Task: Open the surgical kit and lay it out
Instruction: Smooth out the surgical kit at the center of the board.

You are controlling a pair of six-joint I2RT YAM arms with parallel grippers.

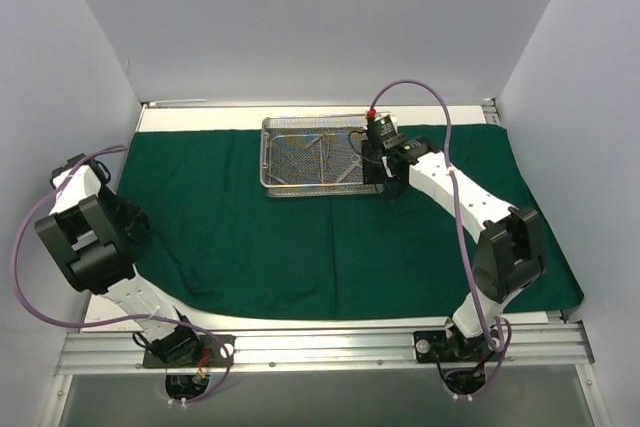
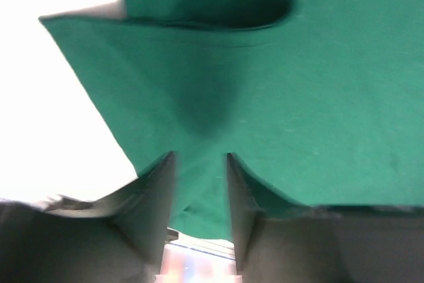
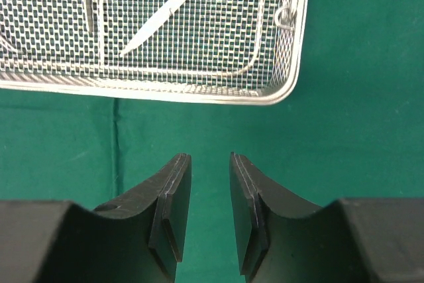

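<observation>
Here the tray [image 1: 310, 191] rests on the drape [image 1: 250, 237]

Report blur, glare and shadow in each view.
Top external: evenly lit and sharp across the drape. Left wrist: soft focus, table at left blown out white, dark shadow under the cloth fold. Right wrist: crisp tray mesh and scissors, no glare.

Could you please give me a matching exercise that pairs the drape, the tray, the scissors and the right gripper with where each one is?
Things:
1 drape
2 tray
3 scissors
4 right gripper

Places:
A lying inside the tray
B spread out flat
C resting on the drape's far part
D beside the tray's corner, above the drape, empty

Pairs: 1-B, 2-C, 3-A, 4-D
</observation>
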